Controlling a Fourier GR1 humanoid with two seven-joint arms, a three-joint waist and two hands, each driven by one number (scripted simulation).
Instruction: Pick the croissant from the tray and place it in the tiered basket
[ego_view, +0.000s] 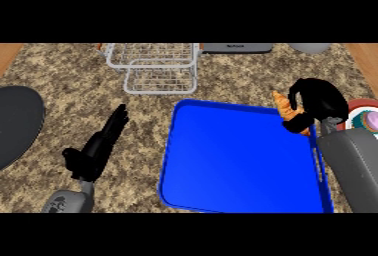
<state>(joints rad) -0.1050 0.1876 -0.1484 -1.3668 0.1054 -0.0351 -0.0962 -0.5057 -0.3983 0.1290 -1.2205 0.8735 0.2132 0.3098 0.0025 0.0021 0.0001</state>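
Observation:
A blue tray (236, 160) lies on the speckled counter at centre right. My right hand (321, 102) hangs over the tray's far right corner, its fingers curled round an orange croissant (283, 105), whose ends stick out above and below the fingers. The white wire tiered basket (156, 67) stands at the back, left of centre, well apart from the hand. My left hand (100, 145) rests open on the counter left of the tray, fingers straight and pointing away.
A dark round pan or plate (16, 125) fills the left edge. A grey appliance (236, 48) and a grey bowl (310, 48) stand at the back. Red and pink dishes (365, 115) sit at the right edge behind my right hand.

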